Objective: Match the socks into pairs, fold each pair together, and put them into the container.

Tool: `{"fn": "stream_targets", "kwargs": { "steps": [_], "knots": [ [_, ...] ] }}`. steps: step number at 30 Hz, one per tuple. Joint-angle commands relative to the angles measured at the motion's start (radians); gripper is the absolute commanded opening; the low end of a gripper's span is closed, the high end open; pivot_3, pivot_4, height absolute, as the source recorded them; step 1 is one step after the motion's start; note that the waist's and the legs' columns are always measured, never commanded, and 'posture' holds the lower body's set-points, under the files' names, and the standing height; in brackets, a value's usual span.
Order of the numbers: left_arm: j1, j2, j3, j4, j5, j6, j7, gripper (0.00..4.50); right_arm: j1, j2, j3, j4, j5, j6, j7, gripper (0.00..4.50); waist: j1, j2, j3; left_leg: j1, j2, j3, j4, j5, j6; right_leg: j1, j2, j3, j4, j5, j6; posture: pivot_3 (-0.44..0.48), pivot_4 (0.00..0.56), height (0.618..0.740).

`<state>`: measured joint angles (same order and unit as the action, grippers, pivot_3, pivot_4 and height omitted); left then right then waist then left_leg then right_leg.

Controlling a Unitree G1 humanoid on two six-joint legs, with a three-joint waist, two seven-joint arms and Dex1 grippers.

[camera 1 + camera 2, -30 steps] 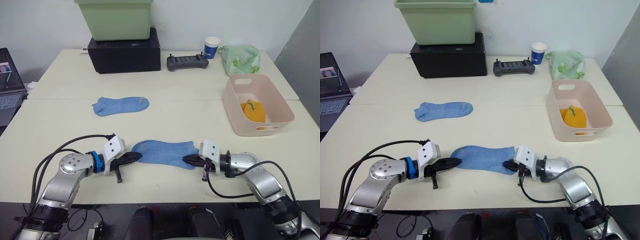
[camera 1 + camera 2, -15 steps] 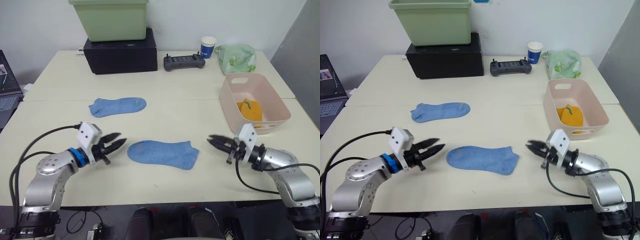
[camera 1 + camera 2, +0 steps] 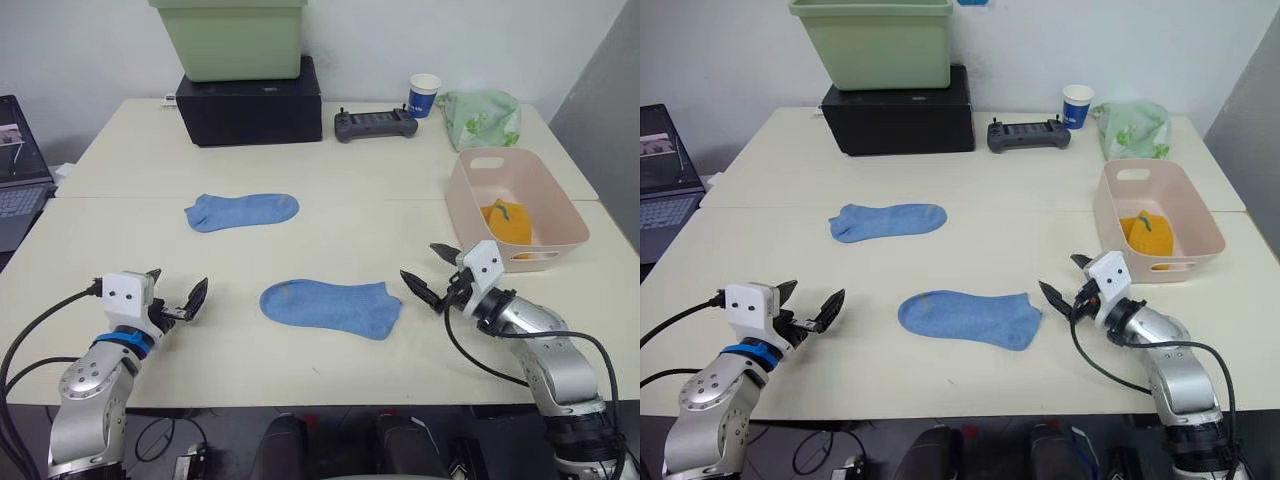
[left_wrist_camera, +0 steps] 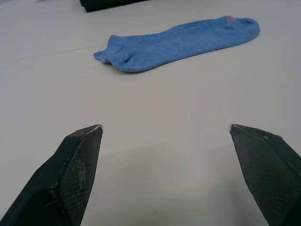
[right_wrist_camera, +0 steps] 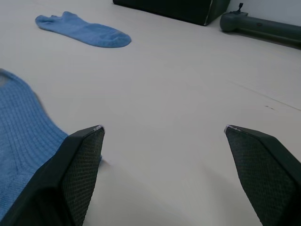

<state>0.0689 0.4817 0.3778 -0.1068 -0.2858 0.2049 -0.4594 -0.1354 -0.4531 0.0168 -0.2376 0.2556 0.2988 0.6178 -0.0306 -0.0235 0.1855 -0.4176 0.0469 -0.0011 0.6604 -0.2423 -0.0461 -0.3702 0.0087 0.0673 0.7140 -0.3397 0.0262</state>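
A light blue sock (image 3: 331, 306) lies flat near the table's front, between my two grippers. Its match, a second light blue sock (image 3: 242, 211), lies farther back on the left and appears in the left wrist view (image 4: 178, 42). The mustard-orange socks (image 3: 507, 222) rest inside the pale pink container (image 3: 467, 210) at the right. My left gripper (image 3: 176, 288) hangs open and empty, well left of the near sock. On that sock's other side my right gripper (image 3: 430, 270) is open too, a short gap from the cuff end (image 5: 23, 122).
A light green tub (image 3: 228, 38) sits on a black box (image 3: 250, 105) at the back. A controller (image 3: 375, 124), a paper cup (image 3: 424, 94) and a green-patterned bag (image 3: 482, 116) stand at the back right. A laptop (image 3: 18, 165) is at the left edge.
Both grippers have let go of the ends of the near blue sock, opened wide and drawn back outward. The sock now lies flat on the table.
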Motion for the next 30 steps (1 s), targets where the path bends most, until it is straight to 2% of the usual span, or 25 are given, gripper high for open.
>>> {"fn": "stream_targets", "kwargs": {
  "steps": [1, 7, 10, 24, 30],
  "knots": [
    [-0.091, 0.058, -0.037, 0.047, 0.040, 0.002, -0.011, 4.50, -0.020, -0.024, 0.007, -0.046, 0.006, -0.006, 0.035, 4.45, 0.002, 0.000, 0.000, 0.000, 0.000, 0.000, 0.000, 0.000, 0.000, 0.000, 0.000, 0.000, 0.000, 0.000, 0.000, 0.000, 0.150, 0.740],
    [-0.381, 0.115, -0.149, 0.323, 0.113, -0.037, -0.064, 4.50, -0.062, -0.015, 0.012, -0.051, 0.019, 0.019, 0.039, 4.45, 0.002, 0.000, 0.000, 0.000, -0.001, 0.000, 0.000, 0.000, 0.000, 0.000, 0.004, -0.002, 0.000, 0.000, 0.000, 0.000, 0.150, 0.740],
    [-0.552, 0.092, -0.115, 0.515, 0.102, 0.016, 0.021, 4.50, -0.071, -0.011, 0.014, -0.043, 0.005, 0.006, 0.030, 4.45, 0.002, 0.000, 0.000, -0.001, -0.001, 0.000, 0.000, 0.000, 0.000, -0.001, 0.004, -0.004, 0.000, 0.000, 0.000, 0.000, 0.150, 0.740],
    [-0.710, 0.037, -0.015, 0.758, -0.024, 0.124, 0.083, 4.50, -0.034, -0.018, -0.010, -0.099, 0.001, 0.027, -0.022, 4.45, 0.000, 0.000, 0.000, -0.002, 0.000, -0.001, 0.001, 0.000, 0.000, -0.002, 0.004, -0.004, 0.003, 0.000, 0.000, 0.000, 0.150, 0.740],
    [-0.793, 0.043, -0.046, 0.904, -0.004, 0.119, 0.039, 4.50, -0.039, -0.023, -0.013, -0.110, 0.006, 0.044, -0.024, 4.45, 0.003, 0.000, 0.000, -0.002, -0.001, 0.000, 0.001, 0.000, -0.001, -0.002, 0.004, -0.005, 0.002, 0.000, 0.000, 0.000, 0.150, 0.740]
  ]
}}
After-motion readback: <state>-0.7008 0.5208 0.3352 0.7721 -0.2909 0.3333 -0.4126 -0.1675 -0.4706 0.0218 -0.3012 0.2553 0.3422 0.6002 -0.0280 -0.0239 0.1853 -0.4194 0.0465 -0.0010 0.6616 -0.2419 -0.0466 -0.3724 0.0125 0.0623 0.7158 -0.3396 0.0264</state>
